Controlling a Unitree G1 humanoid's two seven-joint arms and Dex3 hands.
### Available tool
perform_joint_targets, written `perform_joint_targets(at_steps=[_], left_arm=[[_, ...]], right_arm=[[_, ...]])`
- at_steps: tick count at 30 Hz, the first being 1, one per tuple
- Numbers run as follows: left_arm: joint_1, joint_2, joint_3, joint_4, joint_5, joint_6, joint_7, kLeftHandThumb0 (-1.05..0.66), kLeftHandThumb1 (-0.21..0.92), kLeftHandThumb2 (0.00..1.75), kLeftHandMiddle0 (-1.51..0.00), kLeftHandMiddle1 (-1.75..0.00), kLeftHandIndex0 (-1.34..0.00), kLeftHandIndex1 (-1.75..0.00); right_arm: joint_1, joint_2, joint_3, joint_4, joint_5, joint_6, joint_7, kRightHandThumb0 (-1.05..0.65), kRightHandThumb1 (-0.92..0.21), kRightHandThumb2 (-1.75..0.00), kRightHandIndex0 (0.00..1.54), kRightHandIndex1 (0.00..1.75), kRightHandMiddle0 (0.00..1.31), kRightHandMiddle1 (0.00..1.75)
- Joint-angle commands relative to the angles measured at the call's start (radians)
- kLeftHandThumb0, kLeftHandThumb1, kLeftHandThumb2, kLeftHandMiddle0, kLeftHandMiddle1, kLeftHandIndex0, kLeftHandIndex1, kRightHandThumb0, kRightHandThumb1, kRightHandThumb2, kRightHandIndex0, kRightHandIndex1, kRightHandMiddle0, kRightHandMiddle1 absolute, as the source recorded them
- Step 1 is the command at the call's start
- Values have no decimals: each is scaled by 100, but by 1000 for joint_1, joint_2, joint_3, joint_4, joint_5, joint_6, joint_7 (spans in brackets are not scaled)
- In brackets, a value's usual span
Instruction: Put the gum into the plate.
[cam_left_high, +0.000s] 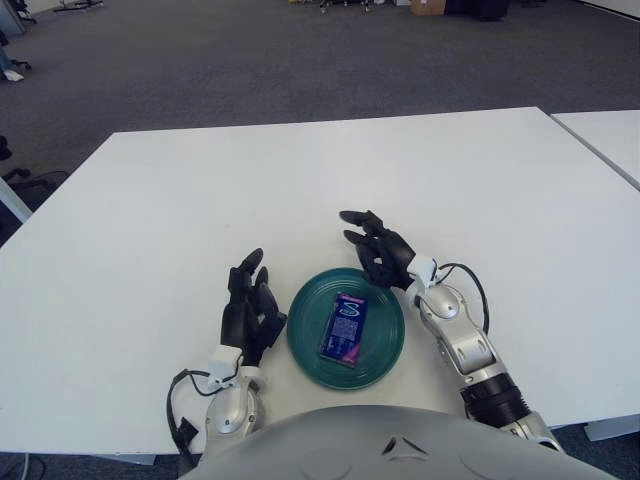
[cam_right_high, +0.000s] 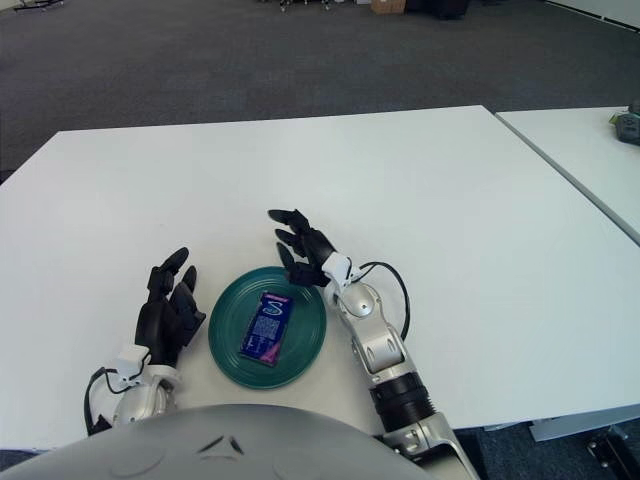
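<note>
Blue-wrapped gum (cam_left_high: 345, 326) lies flat inside the green plate (cam_left_high: 300, 340), so the placing looks done; the right hand (cam_left_high: 380, 250) hovers empty, fingers spread, at the plate's one o'clock, and the left hand (cam_left_high: 250, 310) shows open at its nine o'clock.

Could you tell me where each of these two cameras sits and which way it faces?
Left eye view: head-mounted, looking forward and down at the white table; both hands and the grey torso show.
Right eye view: the same, set slightly rightward.
Shared: round green plate holding the blue gum pack, left hand beside it, right hand open behind it.
</note>
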Motion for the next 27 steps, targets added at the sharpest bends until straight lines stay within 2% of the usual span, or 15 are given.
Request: perform_joint_targets(at_steps=[1,5,10,15,19,23,27], left_arm=[[-1,2,-6,-14,2,6,-9,-91,92,97,-33,0,0,-70],[-1,8,-6,-9,4,-2,-16,-92,92,97,-30,0,0,-67],[0,12,0,7,5,-14,-17,-91,92,97,-28,0,0,-65],[4,12,2,16,15,-14,-11,-90,92,97,-28,0,0,-67],[10,10,-3,13,28,-6,-4,-90,92,98,-27,0,0,-67],[18,3,-7,6,46,-3,7,-90,92,98,-28,0,0,-68],[28,0,-13,-5,67,1,15,-90,92,99,-29,-1,0,-70]], right_arm=[[-21,48,-76,96,62,51,-39,-75,-92,-92,37,3,0,56],[24,78,-98,3,99,127,-56,-71,-92,-93,38,3,0,53],[61,68,-105,-78,101,199,-61,-69,-92,-95,36,1,0,46],[78,69,-111,-110,88,233,-83,-68,-92,-93,36,1,0,41],[98,43,-138,-93,98,218,-68,-69,-92,-91,36,1,0,39],[98,-11,-188,1,106,148,-29,-72,-92,-91,37,1,0,38],[91,-28,-197,31,90,119,-29,-75,-92,-90,40,2,0,41]])
